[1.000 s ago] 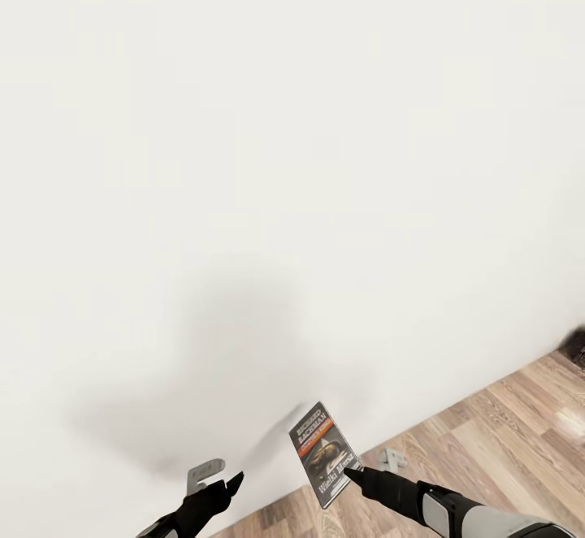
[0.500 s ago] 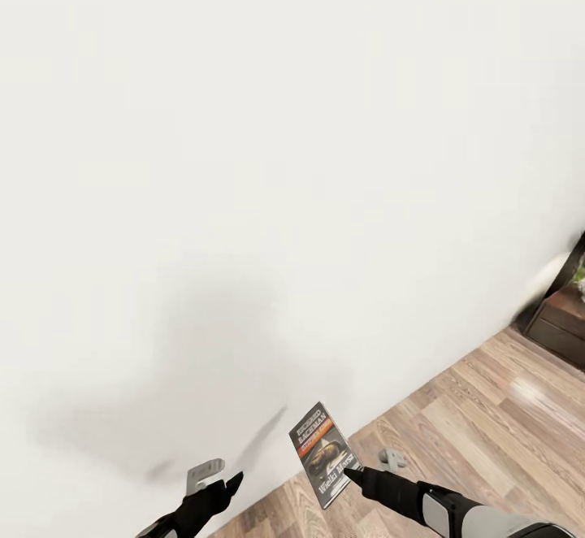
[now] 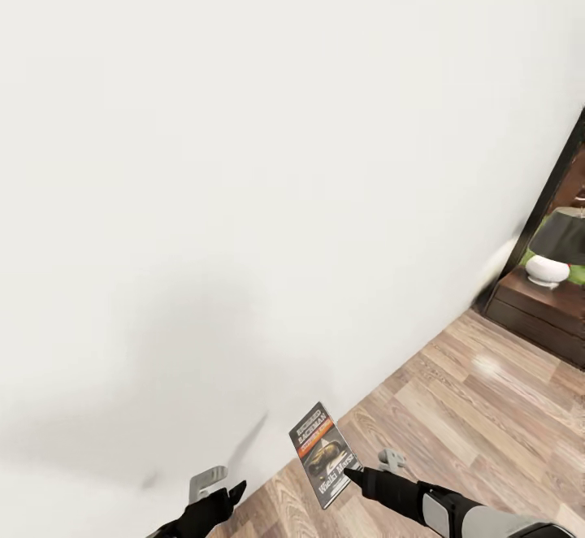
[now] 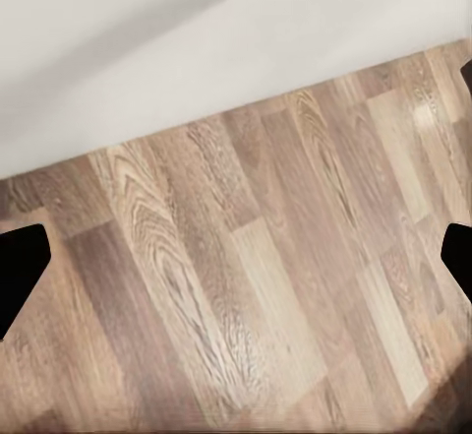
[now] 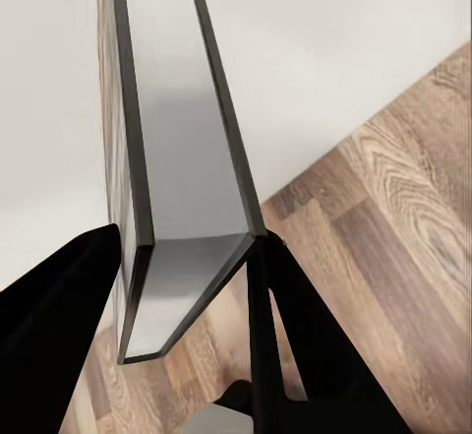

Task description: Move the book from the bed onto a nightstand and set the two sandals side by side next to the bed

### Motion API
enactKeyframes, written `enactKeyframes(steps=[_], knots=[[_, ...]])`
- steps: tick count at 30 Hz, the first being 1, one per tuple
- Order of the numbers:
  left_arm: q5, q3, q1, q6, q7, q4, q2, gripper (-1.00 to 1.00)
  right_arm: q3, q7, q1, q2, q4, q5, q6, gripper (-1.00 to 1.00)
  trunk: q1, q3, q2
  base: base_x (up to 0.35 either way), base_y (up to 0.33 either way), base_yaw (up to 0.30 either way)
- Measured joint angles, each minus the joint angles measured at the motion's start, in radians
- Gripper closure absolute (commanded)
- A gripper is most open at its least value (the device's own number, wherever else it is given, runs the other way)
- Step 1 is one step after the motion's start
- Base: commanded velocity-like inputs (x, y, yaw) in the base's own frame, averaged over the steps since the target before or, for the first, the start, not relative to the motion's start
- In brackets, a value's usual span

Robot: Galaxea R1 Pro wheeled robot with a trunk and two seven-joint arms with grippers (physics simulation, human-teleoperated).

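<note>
Two grippers: we see the right gripper (image 3: pixel 348 470) clamped on the thin dark paperback book (image 3: pixel 324 453) (edge wedged between black fingers (image 5: pixel 59 326)).
Left gripper (image 3: pixel 230 490): spread, holding nothing, above the wood-plank floor (image 4: pixel 246 286).

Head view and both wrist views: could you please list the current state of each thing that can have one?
book: held upright off the floor, clamped between the right gripper's fingers.
right gripper: shut on the book.
left gripper: open, empty, over the wood floor.
nightstand: standing by the wall, drawer front shut.
lamp: upright on the nightstand.
</note>
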Motion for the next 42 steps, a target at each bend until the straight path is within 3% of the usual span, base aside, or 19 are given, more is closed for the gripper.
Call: enactKeyframes(steps=[42], knots=[[0.0,0.0,0.0,0.0,0.0,0.002,0.001,-1.0,-0.001,-0.001,0.0,0.0,0.0,0.0,0.0,1.0,0.0,-0.026,0.0,0.009,0.0,-0.207]])
